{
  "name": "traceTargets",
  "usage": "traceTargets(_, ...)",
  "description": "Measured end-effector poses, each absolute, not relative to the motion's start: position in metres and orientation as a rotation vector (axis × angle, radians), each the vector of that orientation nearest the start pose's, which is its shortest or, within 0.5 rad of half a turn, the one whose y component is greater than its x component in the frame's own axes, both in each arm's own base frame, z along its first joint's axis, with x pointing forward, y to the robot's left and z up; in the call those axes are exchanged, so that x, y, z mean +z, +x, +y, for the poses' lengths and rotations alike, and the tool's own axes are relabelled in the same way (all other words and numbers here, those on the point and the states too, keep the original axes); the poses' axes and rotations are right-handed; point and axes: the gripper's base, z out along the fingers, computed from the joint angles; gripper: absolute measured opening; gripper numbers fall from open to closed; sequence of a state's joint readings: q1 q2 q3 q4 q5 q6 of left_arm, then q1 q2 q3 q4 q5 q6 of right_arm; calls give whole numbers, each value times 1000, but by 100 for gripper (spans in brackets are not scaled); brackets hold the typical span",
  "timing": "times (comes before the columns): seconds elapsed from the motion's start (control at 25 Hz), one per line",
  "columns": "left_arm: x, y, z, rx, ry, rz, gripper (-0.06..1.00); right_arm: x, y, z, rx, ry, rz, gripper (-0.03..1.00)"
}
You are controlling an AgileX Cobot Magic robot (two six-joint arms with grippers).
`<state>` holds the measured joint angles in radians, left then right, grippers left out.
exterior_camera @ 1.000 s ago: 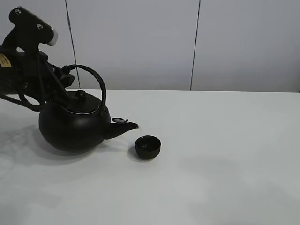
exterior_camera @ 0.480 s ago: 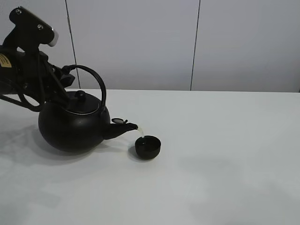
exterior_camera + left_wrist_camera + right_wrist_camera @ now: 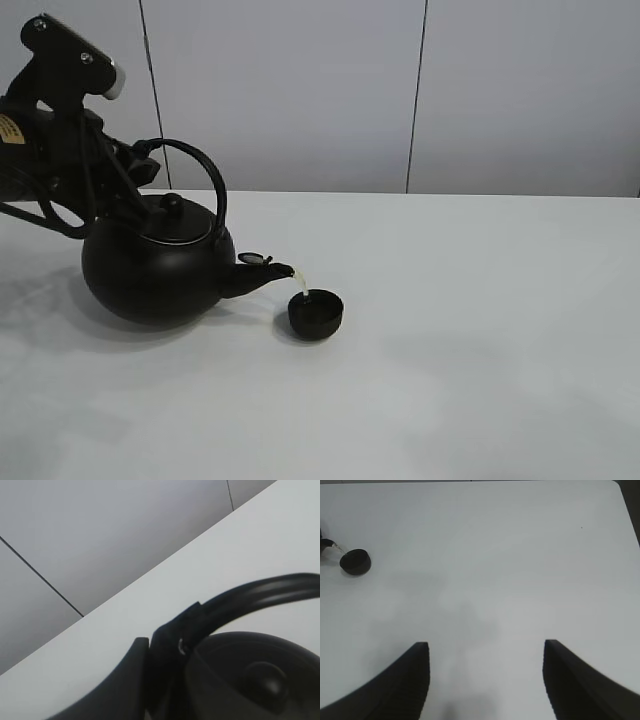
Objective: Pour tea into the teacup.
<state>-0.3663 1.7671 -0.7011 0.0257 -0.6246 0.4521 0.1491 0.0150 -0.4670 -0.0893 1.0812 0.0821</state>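
overhead and right wrist views show tea (image 3: 299,283) entering the teacup (image 3: 316,313); left claw (image 3: 172,652) clamps the kettle (image 3: 155,270) handle, right claw (image 3: 485,680) gapes empty.

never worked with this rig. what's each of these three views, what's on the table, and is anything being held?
It is a two-armed robot. The high view looks at the white table from off the arms; the other two come from cameras on each wrist. The left end effector is shut on the arched handle of a black kettle, which is tipped so a thin pale stream of tea runs from the spout into the small black teacup. The right end effector is open, holds nothing, and hangs over bare table with the teacup far off.
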Motion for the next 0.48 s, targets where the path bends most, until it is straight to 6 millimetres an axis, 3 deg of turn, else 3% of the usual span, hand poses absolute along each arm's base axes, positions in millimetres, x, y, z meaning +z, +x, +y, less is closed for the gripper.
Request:
traceTargets(0.24, 165, 314, -122, 49, 784, 1759, 11, 267, 1, -7, 30, -68, 2108, 45)
traceTargets(0.48, 166, 314, -122, -110, 573, 1832, 11, 267, 1, -7, 30, -68, 2108, 45)
